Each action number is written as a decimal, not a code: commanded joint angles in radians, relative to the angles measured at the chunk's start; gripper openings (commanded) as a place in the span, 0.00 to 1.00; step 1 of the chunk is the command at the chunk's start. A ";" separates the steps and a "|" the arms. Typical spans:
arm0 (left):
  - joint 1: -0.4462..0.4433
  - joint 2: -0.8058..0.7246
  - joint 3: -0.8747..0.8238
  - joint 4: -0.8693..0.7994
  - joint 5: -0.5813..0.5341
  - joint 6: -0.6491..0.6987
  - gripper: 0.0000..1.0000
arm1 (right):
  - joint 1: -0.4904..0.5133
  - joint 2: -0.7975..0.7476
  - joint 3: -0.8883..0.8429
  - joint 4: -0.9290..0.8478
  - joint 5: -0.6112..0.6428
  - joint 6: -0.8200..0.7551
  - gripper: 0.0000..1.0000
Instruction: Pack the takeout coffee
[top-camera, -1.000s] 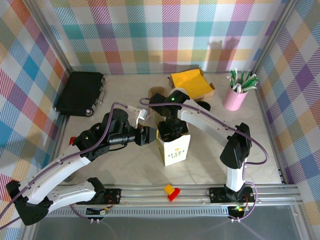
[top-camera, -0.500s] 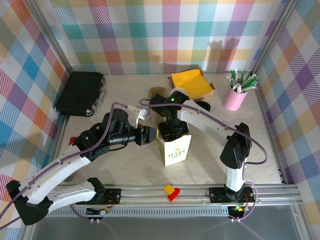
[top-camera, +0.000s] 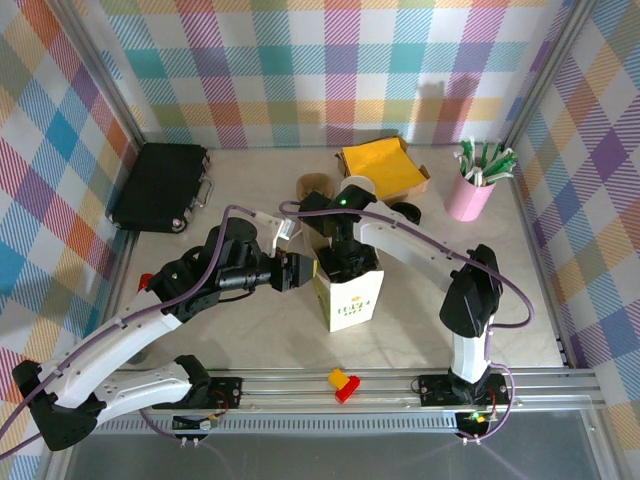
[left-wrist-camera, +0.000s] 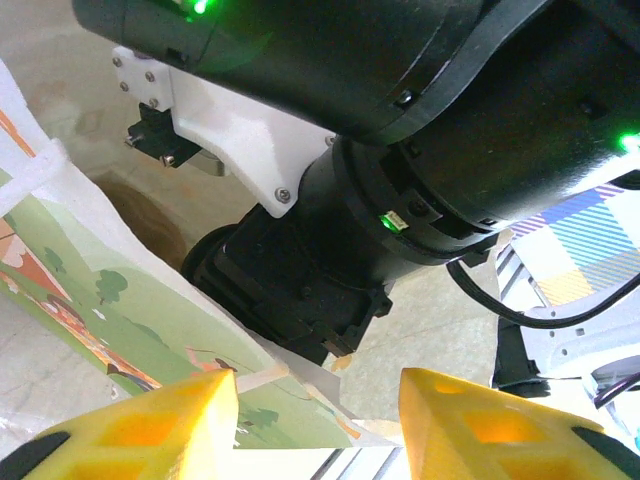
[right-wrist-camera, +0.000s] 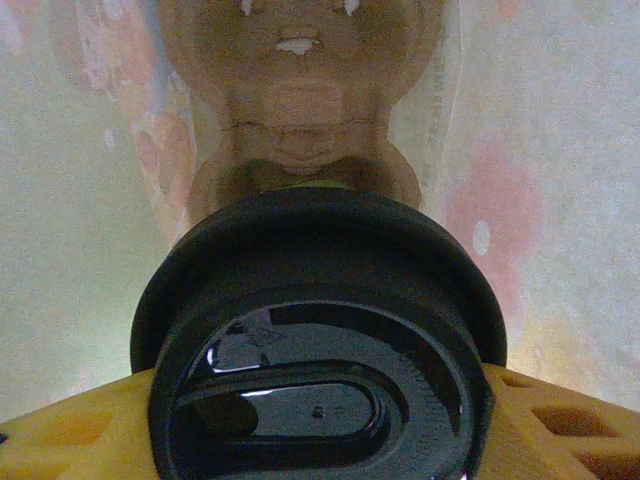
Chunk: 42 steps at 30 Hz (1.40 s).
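The bag (top-camera: 348, 295) is standing near the middle of the table (top-camera: 250, 215). The cup (right-wrist-camera: 318, 350) is being held inside it, between the fingers of the right gripper (right-wrist-camera: 315, 420). The left gripper (left-wrist-camera: 320, 420) is sitting at the bag's left edge. A box (top-camera: 385, 170) is lying behind the bag, a cup of straws (top-camera: 470, 190) is standing to the box's right, and a case (top-camera: 160, 185) is lying far left.

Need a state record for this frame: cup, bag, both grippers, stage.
cup: takeout coffee, black lid up, inside the white paper bag
bag: upright, mouth open
right gripper: down inside the bag, fingers closed on the sides of the cup's lid
left gripper: at the bag's left rim, jaws apart, rim between them
stage: cup in the bag, not yet released; cannot tell whether it rests on the bottom
other: pink cup of straws, back right
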 joint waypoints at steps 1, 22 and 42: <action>0.009 -0.006 -0.014 0.007 -0.001 -0.014 0.46 | -0.004 0.017 -0.018 0.003 -0.008 -0.013 0.48; 0.010 -0.019 -0.019 0.005 -0.004 -0.017 0.46 | -0.006 0.014 -0.104 0.080 -0.026 -0.005 0.48; 0.010 -0.019 -0.022 0.007 -0.003 -0.018 0.46 | -0.006 0.007 -0.143 0.120 -0.042 -0.003 0.48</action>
